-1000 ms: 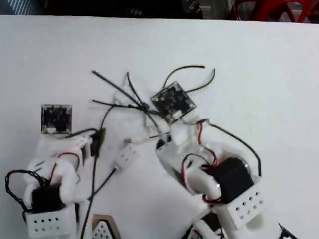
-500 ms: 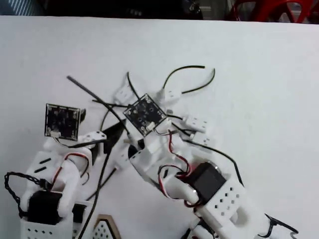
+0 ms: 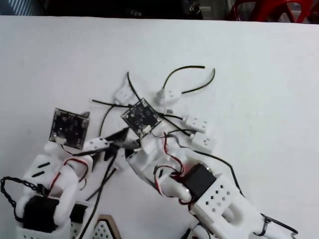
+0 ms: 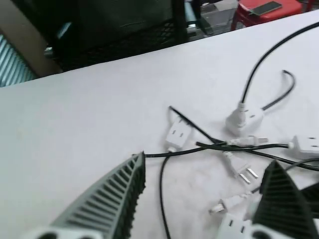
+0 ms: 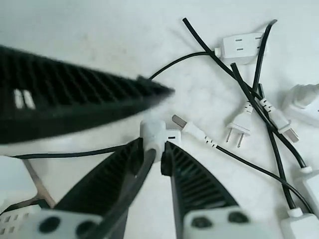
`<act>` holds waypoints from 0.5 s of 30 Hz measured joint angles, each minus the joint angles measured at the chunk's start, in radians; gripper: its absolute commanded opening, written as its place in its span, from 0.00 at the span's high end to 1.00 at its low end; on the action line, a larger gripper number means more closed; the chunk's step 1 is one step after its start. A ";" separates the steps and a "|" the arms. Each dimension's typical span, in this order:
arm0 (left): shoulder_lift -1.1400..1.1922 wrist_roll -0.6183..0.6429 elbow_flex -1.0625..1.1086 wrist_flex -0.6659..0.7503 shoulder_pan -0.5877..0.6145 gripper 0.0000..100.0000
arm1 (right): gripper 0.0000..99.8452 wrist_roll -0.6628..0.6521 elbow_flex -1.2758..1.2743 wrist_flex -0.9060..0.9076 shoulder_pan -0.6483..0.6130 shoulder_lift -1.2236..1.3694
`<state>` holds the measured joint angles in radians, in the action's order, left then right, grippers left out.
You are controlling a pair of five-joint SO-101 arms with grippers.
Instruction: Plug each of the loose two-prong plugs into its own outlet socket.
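Note:
My right gripper [image 5: 154, 147] is shut on a white plug, over a white outlet socket [image 5: 152, 130] whose black cable trails off across the table. A loose two-prong plug [image 5: 192, 131] lies just beside it, prongs toward the socket. One black finger [image 5: 75, 102] of the left gripper reaches in close above them. My left gripper [image 4: 208, 162] is open and hovers over the cable tangle, with two loose plugs [image 4: 239, 167] [image 4: 227, 204] between its fingers. In the high view the left gripper [image 3: 110, 144] sits next to the right arm [image 3: 199, 184].
Several white sockets on black cables lie scattered behind the grippers [image 3: 122, 94] [image 3: 167, 94] [image 3: 195, 122] [image 3: 204, 142]. More plugs [image 5: 239, 127] [image 5: 279, 119] cross under the cables. The white table [image 3: 264, 74] stretches bare to the right and back. A wooden piece [image 3: 102, 226] sits at the front edge.
The right arm swung left and toward the front. The left arm turned its gripper rightward, closer to the right gripper.

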<state>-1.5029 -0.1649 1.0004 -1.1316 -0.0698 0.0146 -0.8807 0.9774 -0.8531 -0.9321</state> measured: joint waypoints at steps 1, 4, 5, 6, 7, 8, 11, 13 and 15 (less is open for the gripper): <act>0.000 0.000 0.012 0.009 0.040 0.64 | 0.98 0.000 -0.021 -0.021 0.014 0.000; 0.002 0.000 0.074 0.048 0.178 0.64 | 0.98 0.000 -0.084 -0.089 0.037 0.000; 0.002 0.000 0.103 0.061 0.227 0.64 | 0.98 0.000 -0.101 -0.109 0.034 0.002; 0.002 0.000 0.133 0.078 0.275 0.64 | 0.98 0.000 -0.114 -0.127 0.032 0.002; 0.003 0.000 0.169 0.097 0.319 0.64 | 0.98 -0.014 -0.120 -0.144 0.034 0.008; 0.003 0.000 0.206 0.117 0.362 0.64 | 0.98 -0.029 -0.121 -0.160 0.040 0.021; 0.011 0.000 0.330 0.183 0.439 0.64 | 0.98 -0.051 -0.121 -0.210 0.043 0.106; 0.012 0.000 0.393 0.219 0.465 0.65 | 0.98 -0.060 -0.121 -0.253 0.038 0.189; 0.012 0.000 0.419 0.238 0.471 0.65 | 0.98 -0.060 -0.121 -0.282 0.038 0.267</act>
<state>-1.4906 -0.1649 1.4193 -0.8938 0.4012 -0.0453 -1.0019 0.6951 -0.8147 -0.6651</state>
